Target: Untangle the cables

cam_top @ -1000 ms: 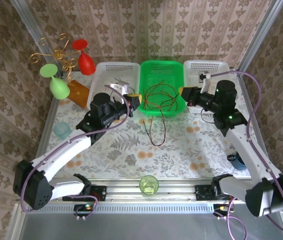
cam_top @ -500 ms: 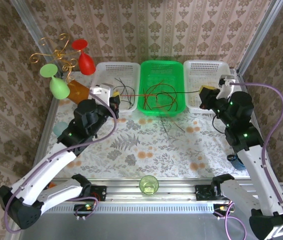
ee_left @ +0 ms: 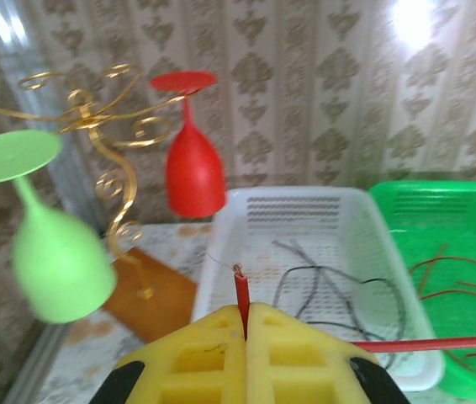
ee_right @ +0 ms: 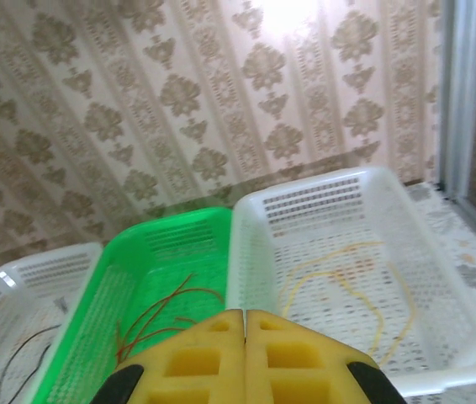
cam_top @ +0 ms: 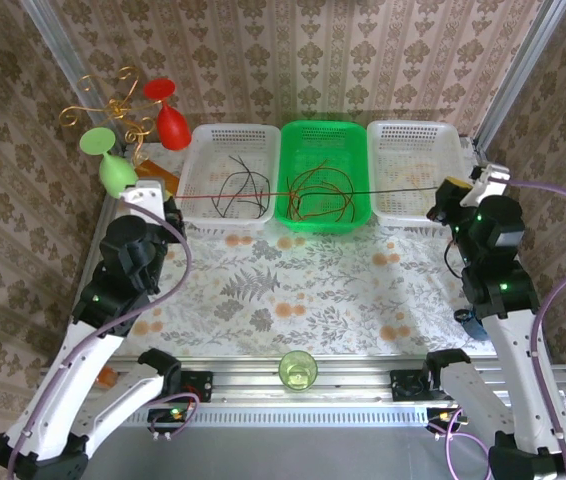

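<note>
The red cable (cam_top: pixel 225 196) runs taut, left to right, across the left white basket (cam_top: pixel 199 140) and the green basket (cam_top: pixel 291 135). Its left end is clamped in the left gripper (ee_left: pixel 246 324). The line reaches the right gripper (cam_top: pixel 445 195), whose jaws are together; a grip there cannot be confirmed.

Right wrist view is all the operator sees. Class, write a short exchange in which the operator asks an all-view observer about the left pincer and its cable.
Operator: What is the left pincer doing?
Observer: The left pincer is shut on the end of a red cable.
Operator: Where does that cable run?
Observer: From above, it stretches straight over the left white basket and the green basket toward the right pincer.
</note>
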Available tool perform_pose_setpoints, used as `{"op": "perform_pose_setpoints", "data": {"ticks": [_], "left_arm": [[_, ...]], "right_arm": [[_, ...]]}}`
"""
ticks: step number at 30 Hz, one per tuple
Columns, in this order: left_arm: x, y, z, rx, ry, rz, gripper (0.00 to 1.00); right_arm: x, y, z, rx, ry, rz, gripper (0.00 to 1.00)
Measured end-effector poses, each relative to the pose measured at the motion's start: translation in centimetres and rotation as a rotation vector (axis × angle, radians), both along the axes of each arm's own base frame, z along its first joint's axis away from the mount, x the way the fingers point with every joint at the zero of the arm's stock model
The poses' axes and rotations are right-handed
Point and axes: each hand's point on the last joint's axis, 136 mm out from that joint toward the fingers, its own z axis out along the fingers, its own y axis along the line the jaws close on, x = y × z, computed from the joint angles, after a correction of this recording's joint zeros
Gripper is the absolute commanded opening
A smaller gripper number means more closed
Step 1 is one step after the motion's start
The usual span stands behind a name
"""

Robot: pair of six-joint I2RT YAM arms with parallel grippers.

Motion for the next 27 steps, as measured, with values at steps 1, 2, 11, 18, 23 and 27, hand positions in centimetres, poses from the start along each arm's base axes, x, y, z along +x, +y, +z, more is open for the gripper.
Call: {"op": "perform_pose_setpoints", "data": {"ticks": [1, 2, 11, 18, 23, 27], "left_arm": [[0.0, 0.9, -0.2, 0.006, 0.011, 0.030, 0.00], [0.0, 1.8, -0.6, 0.014, 0.026, 0.062, 0.00], [-0.7, 6.8, -1.1, 0.010, 0.076, 0.247, 0.00], [-0.6, 6.3, -1.1, -0.025, 0.086, 0.210, 0.00], [0.2, 4.2, -1.5, -0.085, 0.107, 0.104, 0.00], [1.1, 2.5, -1.2, -0.136, 0.119, 0.030, 0.00]], "right_arm": [[-0.1, -0.7, 0.0, -0.006, 0.000, -0.032, 0.00], [-0.2, -1.4, 0.0, -0.012, 0.003, -0.065, 0.00], [-1.5, -5.7, -0.7, -0.043, 0.040, -0.256, 0.00], [-1.8, -6.2, -0.5, -0.064, 0.037, -0.271, 0.00], [-1.2, -4.3, -0.4, -0.042, 0.028, -0.157, 0.00], [-0.7, -1.9, 0.8, -0.003, -0.002, -0.019, 0.00]]}}
